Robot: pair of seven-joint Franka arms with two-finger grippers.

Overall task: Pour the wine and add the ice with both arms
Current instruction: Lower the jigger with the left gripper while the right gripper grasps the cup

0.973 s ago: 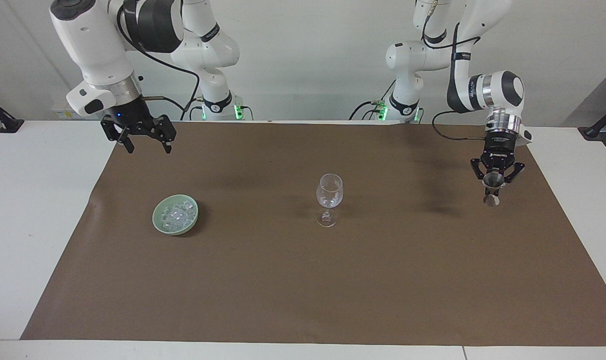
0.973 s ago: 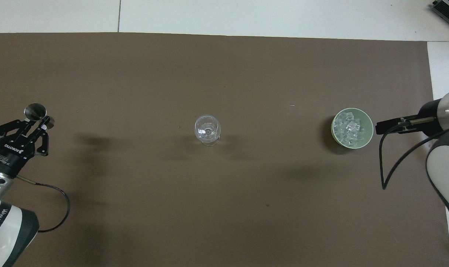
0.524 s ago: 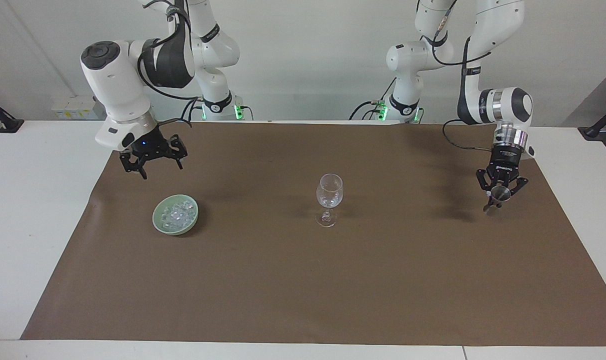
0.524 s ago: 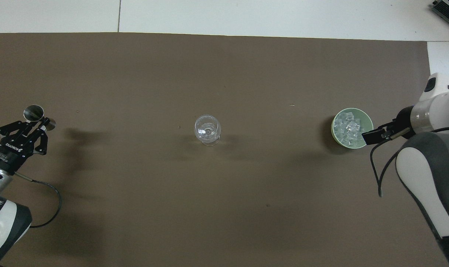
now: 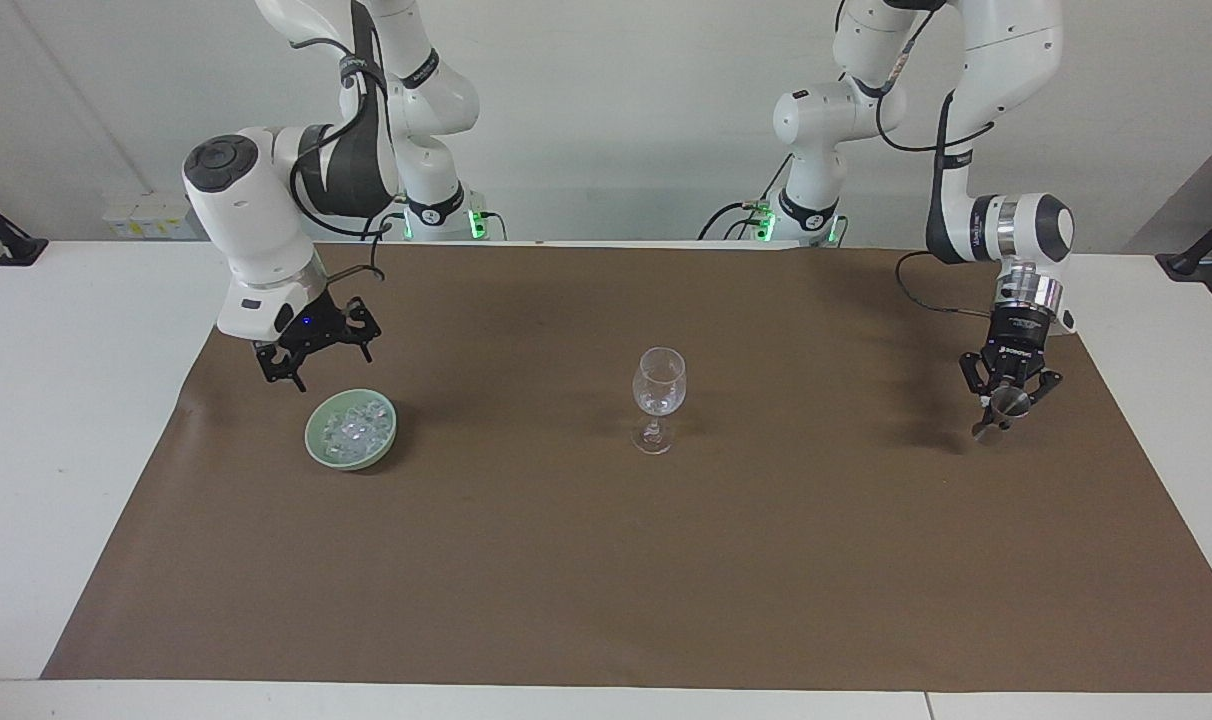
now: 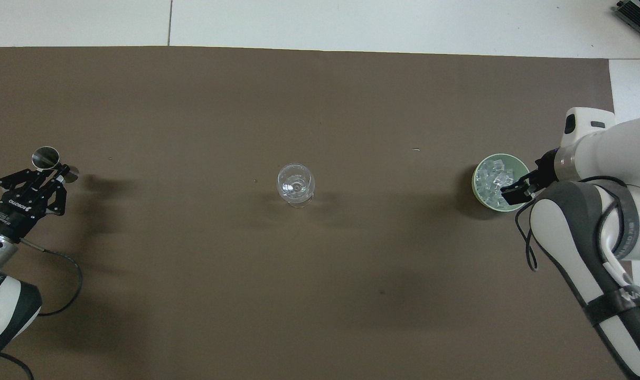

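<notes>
Right claw (image 5: 315, 362) spread, empty, above bowl (image 5: 316, 446) rim, ice (image 5: 354, 430) just below.

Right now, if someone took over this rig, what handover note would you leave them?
Left gripper: holding the metal jigger above the mat at the left arm's end; jigger is gripped in the fingers.
Right gripper: open, empty, in the air above the green bowl, not touching.
Ice: all in the bowl, at the right arm's end.
Wine glass: upright mid-mat, no ice visible inside.
Done: whether wine is poured cannot be told.
Left: pick ice, drop it into the glass.
</notes>
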